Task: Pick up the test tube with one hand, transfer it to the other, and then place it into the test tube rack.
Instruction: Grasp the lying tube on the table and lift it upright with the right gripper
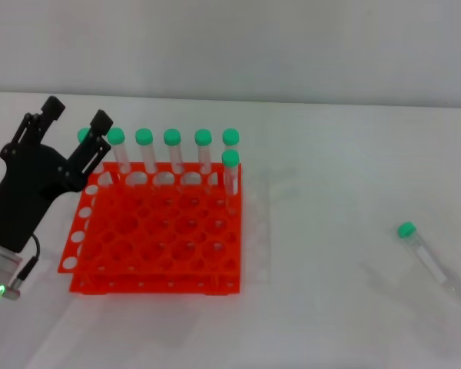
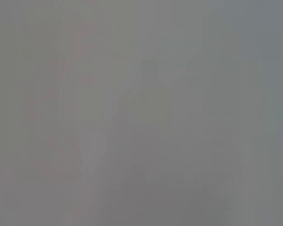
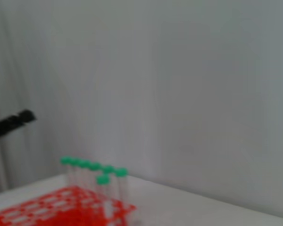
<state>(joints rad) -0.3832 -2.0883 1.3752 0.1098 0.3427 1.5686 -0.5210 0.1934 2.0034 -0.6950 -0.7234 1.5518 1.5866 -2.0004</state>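
Down at the near left of the head view sits the left arm (image 1: 1, 269), silver-grey with a small green ring lit on it, and rising from it the left gripper (image 1: 71, 121), black and empty, its fingers (image 1: 97, 132) spread apart with open air between them. Just off its fingertips, touching nothing, stands the test tube rack (image 1: 155, 242), bright orange-red with a grid of round holes, on the white table (image 1: 330, 307). One fingertip hangs in front of the rack's far corner on the gripper's side, partly hiding the first cap there.

Along the rack's far edge runs a row of green-capped tubes (image 1: 173, 154), all upright, starting right beside that fingertip and running away from it. One more capped tube (image 1: 230, 175) stands a row closer to the robot, at the end farthest from the gripper. The other holes look vacant.

Well apart from the gripper, far across the table beyond the rack, lies the test tube (image 1: 424, 250), flat on its side, green cap toward the back, clear body angled toward the robot. Nothing touches it.

The right gripper shows in no view. The right wrist view catches the rack, its tubes and a black fingertip of the left gripper farther off; the left wrist view shows only grey.
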